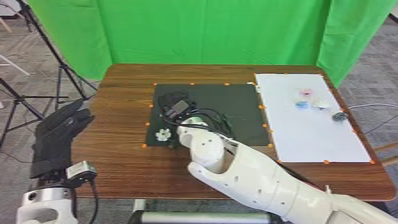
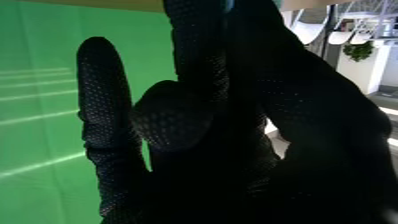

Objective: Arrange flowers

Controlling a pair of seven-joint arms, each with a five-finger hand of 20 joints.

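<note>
You seem to be placing flowers: your right hand (image 1: 172,99), whose grip you can't tell, is over the black mat (image 1: 240,95) near the white flower (image 1: 163,135), so next move closer to it and open the hand.

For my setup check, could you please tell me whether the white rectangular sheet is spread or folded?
Spread: the white rectangular sheet lies flat, with all four corners showing.

Tabletop (image 1: 107,172) is smooth wood, w/ some shine; R arm (image 1: 262,186) looks like shiny plastic; R hand (image 1: 173,101) has bumpy cloth.
</note>
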